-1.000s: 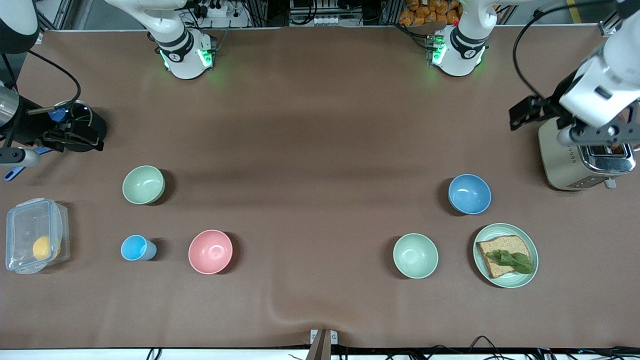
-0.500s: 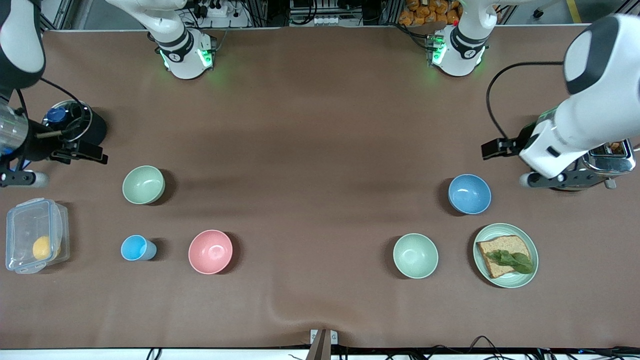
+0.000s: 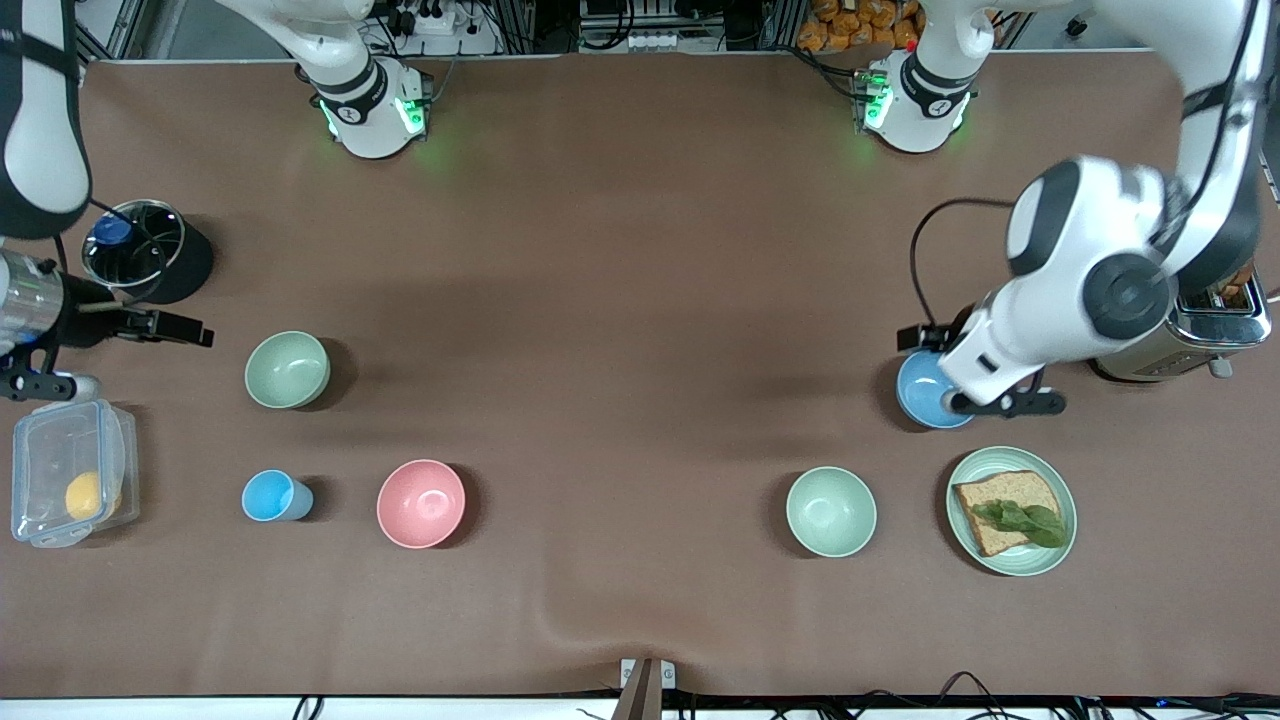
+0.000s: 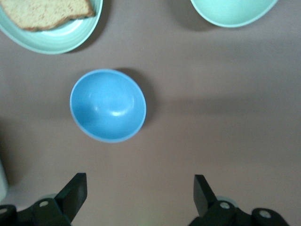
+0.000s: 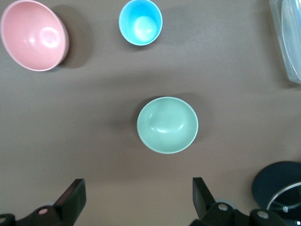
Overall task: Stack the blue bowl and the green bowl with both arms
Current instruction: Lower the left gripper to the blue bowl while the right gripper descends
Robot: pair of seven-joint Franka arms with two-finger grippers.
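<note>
The blue bowl (image 3: 920,396) sits upright on the brown table toward the left arm's end, partly covered by the left arm's hand. In the left wrist view the blue bowl (image 4: 108,105) lies ahead of the fingertips. My left gripper (image 3: 1008,403) (image 4: 139,193) hangs open and empty over the table beside it. The green bowl (image 3: 287,369) (image 5: 167,125) sits upright toward the right arm's end. My right gripper (image 3: 42,384) (image 5: 138,195) hangs open and empty over the table beside a clear container, apart from the green bowl.
A paler mint bowl (image 3: 830,511) and a plate (image 3: 1020,562) with bread lie nearer the camera than the blue bowl. A toaster (image 3: 1200,335) stands under the left arm. A pink bowl (image 3: 421,503), light-blue cup (image 3: 270,496), clear container (image 3: 70,470) and black cup (image 3: 150,250) surround the green bowl.
The left arm swung from over the toaster down to beside the blue bowl. The right arm moved from the black cup toward the clear container. The bowls have not moved.
</note>
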